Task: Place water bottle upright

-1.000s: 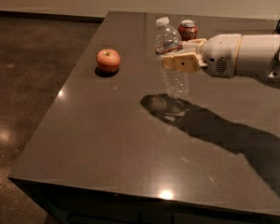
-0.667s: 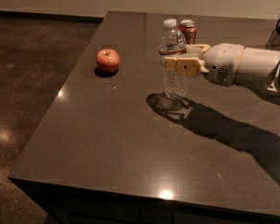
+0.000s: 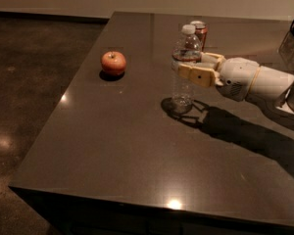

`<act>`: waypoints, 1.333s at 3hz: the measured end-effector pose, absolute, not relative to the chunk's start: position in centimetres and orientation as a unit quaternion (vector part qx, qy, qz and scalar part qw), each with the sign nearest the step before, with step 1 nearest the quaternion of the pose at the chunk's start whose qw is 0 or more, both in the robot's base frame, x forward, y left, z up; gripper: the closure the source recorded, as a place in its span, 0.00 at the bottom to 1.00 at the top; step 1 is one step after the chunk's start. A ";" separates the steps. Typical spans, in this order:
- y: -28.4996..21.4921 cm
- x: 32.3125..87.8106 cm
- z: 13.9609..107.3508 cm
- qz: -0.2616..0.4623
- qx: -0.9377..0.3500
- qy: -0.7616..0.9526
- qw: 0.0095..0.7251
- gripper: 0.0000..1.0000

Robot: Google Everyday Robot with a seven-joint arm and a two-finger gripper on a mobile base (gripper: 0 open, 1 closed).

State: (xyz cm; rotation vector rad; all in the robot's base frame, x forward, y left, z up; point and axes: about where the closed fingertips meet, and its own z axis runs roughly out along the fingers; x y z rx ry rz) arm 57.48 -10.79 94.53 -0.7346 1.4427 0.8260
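We see gripper (image 3: 190, 66) clamping upright water bottle (image 3: 185, 45), can (image 3: 201, 29) just behind it, apple (image 3: 113, 62) beyond fingertips, open dark table (image 3: 137, 151) nearside.

water bottle (image 3: 183, 89) on table (image 3: 112, 146), gripper (image 3: 188, 65) around its middle, can (image 3: 200, 31) behind, apple (image 3: 113, 63) left

No legible text on water bottle (image 3: 187, 47), can (image 3: 201, 29)
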 end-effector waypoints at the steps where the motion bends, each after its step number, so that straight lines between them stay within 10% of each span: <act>1: -11.1 57.4 94.0 0.366 -0.334 0.596 0.632 0.77; 2: -11.2 56.9 93.7 0.363 -0.360 0.562 0.649 0.38; 4: -10.9 56.7 93.7 0.361 -0.373 0.551 0.653 0.00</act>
